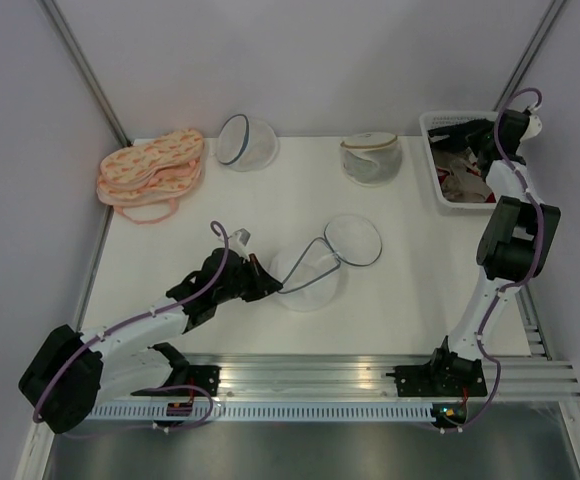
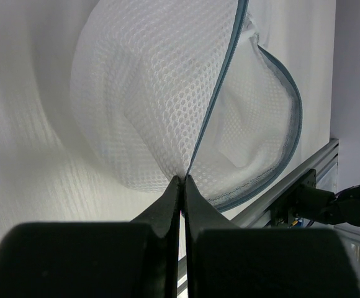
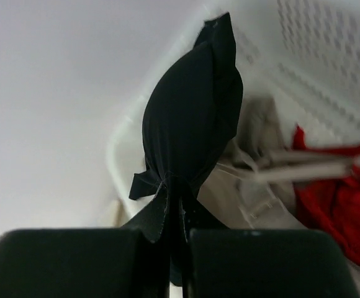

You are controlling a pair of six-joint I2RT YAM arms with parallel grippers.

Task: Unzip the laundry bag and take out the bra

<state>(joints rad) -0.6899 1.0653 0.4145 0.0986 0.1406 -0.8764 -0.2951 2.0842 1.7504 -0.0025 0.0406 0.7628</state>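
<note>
The laundry bag (image 1: 308,282) lies open mid-table, its grey-blue zipper rim parted and its round lid (image 1: 354,239) flipped back. My left gripper (image 1: 273,286) is shut on the bag's rim at its left side. In the left wrist view the fingertips (image 2: 175,186) pinch the zipper edge where it meets the white mesh (image 2: 149,93). My right gripper (image 3: 175,186) is shut on the black bra (image 3: 192,118), which hangs over the white basket (image 3: 292,56). From above, the bra (image 1: 470,133) shows as a dark patch across the back part of the basket.
The basket holds a red garment (image 3: 335,211) and beige-white garments (image 3: 248,186). A peach patterned garment (image 1: 150,170) lies at the back left. A navy-rimmed mesh dome (image 1: 245,140) and a beige-rimmed mesh dome (image 1: 372,158) stand along the back. A metal rail (image 1: 370,372) runs along the near edge.
</note>
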